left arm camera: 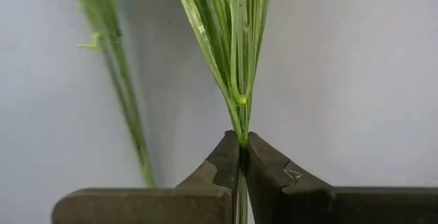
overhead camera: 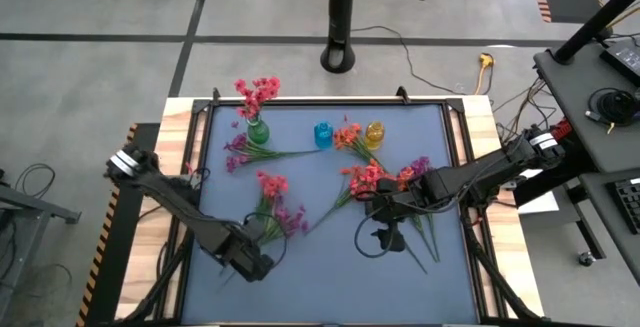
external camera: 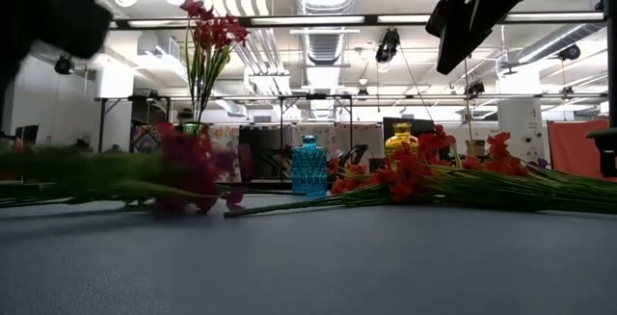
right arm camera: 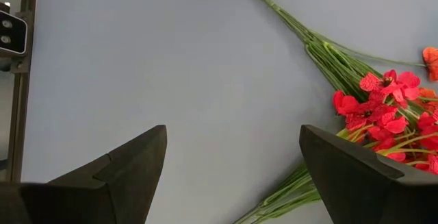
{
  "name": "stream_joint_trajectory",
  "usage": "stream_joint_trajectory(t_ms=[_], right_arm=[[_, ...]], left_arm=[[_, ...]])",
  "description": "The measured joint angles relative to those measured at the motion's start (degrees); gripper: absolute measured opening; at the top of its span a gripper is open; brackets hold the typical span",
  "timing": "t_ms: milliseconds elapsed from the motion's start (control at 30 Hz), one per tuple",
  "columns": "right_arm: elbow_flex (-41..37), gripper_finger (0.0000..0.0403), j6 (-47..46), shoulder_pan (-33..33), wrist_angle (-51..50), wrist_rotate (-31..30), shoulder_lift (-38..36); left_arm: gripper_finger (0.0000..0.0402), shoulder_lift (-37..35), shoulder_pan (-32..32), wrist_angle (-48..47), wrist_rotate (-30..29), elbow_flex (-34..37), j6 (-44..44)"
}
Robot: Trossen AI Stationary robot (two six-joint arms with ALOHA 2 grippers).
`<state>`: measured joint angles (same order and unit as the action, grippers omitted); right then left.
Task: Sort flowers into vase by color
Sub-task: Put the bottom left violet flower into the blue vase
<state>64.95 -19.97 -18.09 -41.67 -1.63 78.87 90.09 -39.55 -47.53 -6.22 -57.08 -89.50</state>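
A green vase (overhead camera: 257, 133) at the mat's far left holds pink-red flowers (overhead camera: 258, 92). A blue vase (overhead camera: 323, 135) and a yellow vase (overhead camera: 375, 132) stand to its right. My left gripper (left arm camera: 241, 148) is at the near left (overhead camera: 262, 252), pointing down, shut on a sprig's green stems (overhead camera: 267, 217). Those stems run toward purple blossoms, and pink-red blossoms lie beside them. My right gripper (right arm camera: 234, 135) hangs open over the mat's right half (overhead camera: 385, 232), beside orange-red sprigs (right arm camera: 383, 104) that lie flat. My left gripper pinches the sprig's bundle of thin green stems (left arm camera: 240, 136) between its two fingertips, close to where the stems join. The fingers come from above and point down. Beyond the pinch the stems fan out away from the fingers.
A purple sprig (overhead camera: 240, 152) lies flat in front of the green vase. Orange-red sprigs (overhead camera: 365, 177) and a purple one (overhead camera: 420, 167) lie in a heap right of centre. A black post's foot (overhead camera: 340, 59) stands beyond the table's far edge.
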Motion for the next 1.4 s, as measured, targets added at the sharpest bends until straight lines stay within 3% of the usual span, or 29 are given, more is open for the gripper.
stream_joint_trajectory(t_ms=[167, 300, 700, 833, 1067, 1200, 1300, 1400], right_arm=[[0.0, 0.0325, 0.1, 0.0, 0.0, 0.0, 0.0], [-0.1, 0.0325, 0.3, 0.0, 0.0, 0.1, 0.0], [-0.1, 0.0325, 0.7, 0.0, 0.3, 0.0, 0.0], [-0.7, 0.0325, 4.1, 0.0, 4.3, -2.0, 0.0], [-5.3, 0.0325, 17.9, 0.0, 29.2, -7.7, 0.0], [-8.9, 0.0325, 23.9, 0.4, 43.6, -10.6, 0.0], [-12.6, 0.0325, 26.6, 0.6, 55.7, -10.7, 0.0], [-17.1, 0.0325, 28.1, 0.8, 67.0, -11.5, 0.0]], left_arm=[[0.0000, -8.8, -2.6, -2.9, -3.5, 0.0, -1.6], [0.0000, -15.7, -5.8, -2.9, -11.6, -0.3, -2.4], [0.0000, -26.7, -15.3, -1.7, -48.9, -4.0, 3.9], [0.0000, -27.0, -16.0, 2.8, -57.6, -4.9, 17.2], [0.0000, -23.6, -13.6, 19.1, -58.5, -3.8, 52.4], [0.0000, -19.6, -9.5, 31.4, -52.5, -3.6, 70.4], [0.0000, -17.2, -5.4, 36.4, -49.8, -3.5, 77.9], [0.0000, -16.0, -0.8, 37.0, -43.5, -3.0, 79.5]])
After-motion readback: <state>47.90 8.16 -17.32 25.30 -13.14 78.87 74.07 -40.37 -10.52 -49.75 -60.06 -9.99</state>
